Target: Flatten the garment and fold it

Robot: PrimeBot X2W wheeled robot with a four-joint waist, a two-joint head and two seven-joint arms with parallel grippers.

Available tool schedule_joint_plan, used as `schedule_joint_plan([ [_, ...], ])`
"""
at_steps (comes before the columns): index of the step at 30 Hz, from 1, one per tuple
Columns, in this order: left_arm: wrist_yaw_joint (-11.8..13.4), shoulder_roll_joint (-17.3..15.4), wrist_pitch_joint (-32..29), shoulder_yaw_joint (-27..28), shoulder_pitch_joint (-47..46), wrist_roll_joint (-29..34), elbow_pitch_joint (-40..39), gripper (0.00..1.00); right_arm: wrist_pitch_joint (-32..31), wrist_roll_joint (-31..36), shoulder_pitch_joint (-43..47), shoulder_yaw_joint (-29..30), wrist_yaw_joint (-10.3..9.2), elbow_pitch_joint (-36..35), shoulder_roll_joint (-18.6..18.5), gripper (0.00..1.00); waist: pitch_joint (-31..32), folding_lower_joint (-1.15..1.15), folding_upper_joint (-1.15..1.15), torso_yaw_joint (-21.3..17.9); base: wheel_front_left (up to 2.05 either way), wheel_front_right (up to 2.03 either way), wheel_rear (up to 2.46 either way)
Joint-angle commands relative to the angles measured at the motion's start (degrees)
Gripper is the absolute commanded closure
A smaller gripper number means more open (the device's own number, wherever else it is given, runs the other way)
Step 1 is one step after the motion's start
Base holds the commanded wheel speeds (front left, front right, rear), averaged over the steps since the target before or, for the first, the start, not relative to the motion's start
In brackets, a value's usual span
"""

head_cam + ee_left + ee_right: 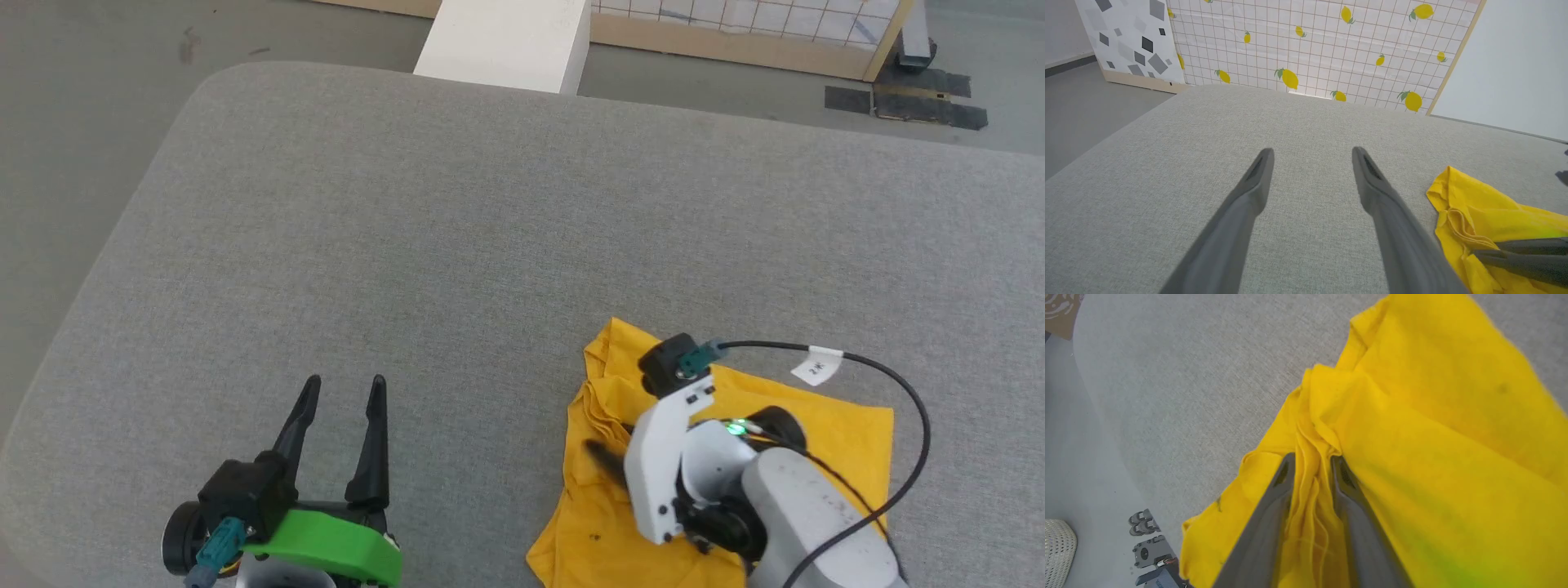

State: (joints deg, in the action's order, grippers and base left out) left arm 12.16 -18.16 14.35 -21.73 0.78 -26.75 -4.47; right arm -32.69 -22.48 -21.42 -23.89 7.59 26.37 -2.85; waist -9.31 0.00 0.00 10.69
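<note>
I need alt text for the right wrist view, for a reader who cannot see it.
The right gripper has its two dark jaws partly open around a bunched fold of the bright yellow cotton T-shirt, which lies rumpled on a grey fabric surface.

Grey fabric table (490, 245) w/ yellow garment (592, 510)

Looks like a staged robot test lab: a lemon-print backdrop panel (1310, 41) stands on bare grey floor (82, 122), black tape patches (922, 106), one big grey fabric-covered work surface (408, 245).
</note>
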Motion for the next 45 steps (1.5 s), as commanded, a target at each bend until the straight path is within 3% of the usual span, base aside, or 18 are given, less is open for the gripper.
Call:
schedule_joint_plan([
  [1, -0.23, 0.18, -0.07, -0.11, -1.04, -0.17, 0.21, 0.0, 0.08, -1.31, -0.72, -0.82, -0.1, 0.79, -0.03, 0.0, 0.21, 0.0, 0.0, -0.31, 0.0, 0.0, 0.0],
  [5, -0.22, -0.35, -0.1, 0.13, -0.45, -0.44, 0.4, 0.0, -0.69, -4.34, -2.08, -2.51, -0.1, -1.38, -0.03, 0.0, 0.68, 0.0, 0.0, -1.57, 0.0, 0.0, 0.0],
  [8, -0.17, -0.62, -0.19, 0.15, -0.18, -0.54, 0.24, 0.0, -0.2, -4.05, -2.24, 0.14, -0.1, -5.08, -0.03, 0.0, 1.0, 0.0, 0.0, -2.36, 0.0, 0.0, 0.0],
  [13, -0.08, -1.04, -0.15, 0.27, 0.06, -0.51, -0.23, 0.0, 1.9, 1.57, 1.98, 11.6, -0.1, -14.08, -0.1, 0.0, 1.46, 0.0, 0.0, -3.4, 0.0, 0.0, 0.0],
  [19, 0.32, -1.7, -0.04, 0.52, 0.66, -0.08, -1.29, 0.0, 0.45, 4.76, 14.56, 27.29, -0.1, -28.12, -0.36, 0.0, 1.47, 0.0, 0.0, -4.48, 0.0, 0.0, 0.0],
  [24, 0.66, -2.05, 0.08, 1.16, 1.28, -0.18, -1.94, 0.0, -2.75, 3.15, 23.61, 33.75, -0.1, -34.86, -0.09, 0.0, 0.46, 0.0, 0.0, -5.26, 0.0, 0.0, 0.0],
  [30, 0.23, -1.95, 0.17, 1.08, 0.27, -0.22, -1.7, 0.0, -4.49, 0.48, 26.7, 35.52, -0.1, -31.05, -0.05, 0.0, -0.89, 0.0, 0.0, -4.82, 0.0, 0.0, 0.0],
  [39, -0.2, -2.46, 0.12, 0.93, -1.16, -0.06, -1.09, 0.0, -2.66, -1.89, 22.52, 32.43, -0.1, -19.85, -0.04, 0.0, -1.3, 0.0, 0.0, -3.27, 0.0, 0.0, 0.0],
  [41, -0.24, -2.4, 0.03, 0.67, -1.53, 0.07, -1.01, 0.0, -1.87, -2.36, 21.73, 31.83, -0.1, -18.06, -0.03, 1.0, -1.28, 0.0, 0.0, -2.95, 0.0, 0.0, 0.0],
  [45, -0.36, -2.33, -0.09, 0.17, -2.48, 0.39, -1.12, 0.0, -0.01, -1.99, 20.4, 31.33, -0.1, -16.78, -0.03, 1.0, -1.26, 0.0, 0.0, -2.91, 0.0, 0.0, 0.0],
])
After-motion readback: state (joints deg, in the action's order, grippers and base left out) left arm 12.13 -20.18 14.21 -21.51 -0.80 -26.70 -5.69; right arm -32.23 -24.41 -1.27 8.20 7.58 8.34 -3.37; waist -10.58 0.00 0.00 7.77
